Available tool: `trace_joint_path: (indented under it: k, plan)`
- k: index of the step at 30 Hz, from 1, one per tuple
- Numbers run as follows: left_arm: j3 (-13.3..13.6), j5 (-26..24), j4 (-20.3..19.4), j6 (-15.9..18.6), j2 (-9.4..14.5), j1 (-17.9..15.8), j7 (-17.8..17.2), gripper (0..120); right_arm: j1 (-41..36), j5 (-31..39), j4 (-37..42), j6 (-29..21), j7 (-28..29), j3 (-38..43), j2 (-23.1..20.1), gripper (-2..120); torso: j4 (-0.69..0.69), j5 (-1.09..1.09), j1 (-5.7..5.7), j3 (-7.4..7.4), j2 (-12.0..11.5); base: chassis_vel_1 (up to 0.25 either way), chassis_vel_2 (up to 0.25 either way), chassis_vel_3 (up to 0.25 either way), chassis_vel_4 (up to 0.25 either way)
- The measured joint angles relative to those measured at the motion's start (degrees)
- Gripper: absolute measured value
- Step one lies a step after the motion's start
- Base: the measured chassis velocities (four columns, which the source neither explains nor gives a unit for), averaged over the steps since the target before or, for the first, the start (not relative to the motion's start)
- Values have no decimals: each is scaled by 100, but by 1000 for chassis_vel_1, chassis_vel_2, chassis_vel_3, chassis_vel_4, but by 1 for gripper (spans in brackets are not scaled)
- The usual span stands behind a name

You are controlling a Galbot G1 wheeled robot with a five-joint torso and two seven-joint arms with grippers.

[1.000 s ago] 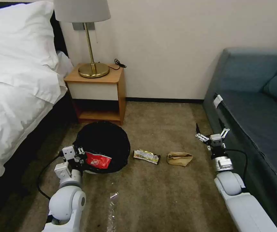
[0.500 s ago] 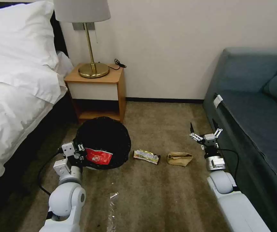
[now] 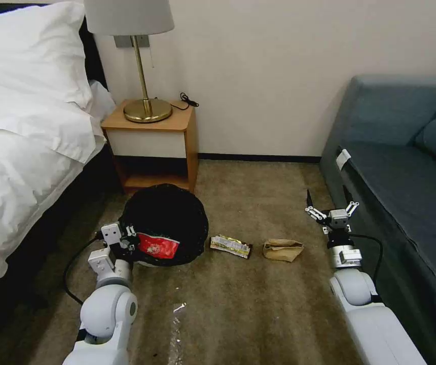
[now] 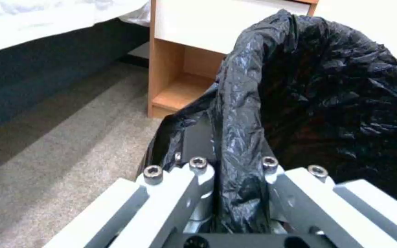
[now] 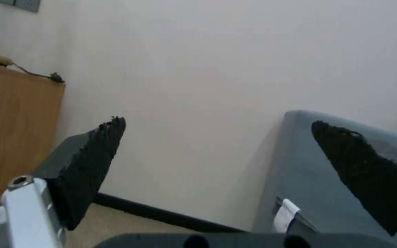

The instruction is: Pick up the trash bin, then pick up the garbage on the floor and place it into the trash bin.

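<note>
Trash bin (image 3: pixel 166 223) tilted, mouth toward cam, near nightstand (image 3: pixel 152 144); left end effector (image 3: pixel 126 242) clamped on bag-covered rim to lift it. Red wrapper (image 3: pixel 158 248) at rim w/ gripper. Silvery-yellow wrapper (image 3: pixel 230 246) & brown paper bag (image 3: pixel 282 249) on floor beside bin. Right end effector (image 3: pixel 331 207) wide open, empty, by sofa (image 3: pixel 405 172), prob staged for pickup.

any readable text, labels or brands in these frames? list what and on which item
None legible.
Red wrapper in the trash bin: pale printed emblem, too blurred to read.
Silvery-yellow wrapper on the carpet: print too small to read.
Brown paper bag: no print visible.
White tag on the sofa edge: blank.
</note>
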Motion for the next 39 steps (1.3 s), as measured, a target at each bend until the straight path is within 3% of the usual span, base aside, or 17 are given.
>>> trace_joint_path:
  k: [39]
  plan:
    - [130,139,-31,6,-37,25,-28,4,-128,105,-104,233,-241,244,134,100,0,0,0,0,0,-13,11,12,-13]
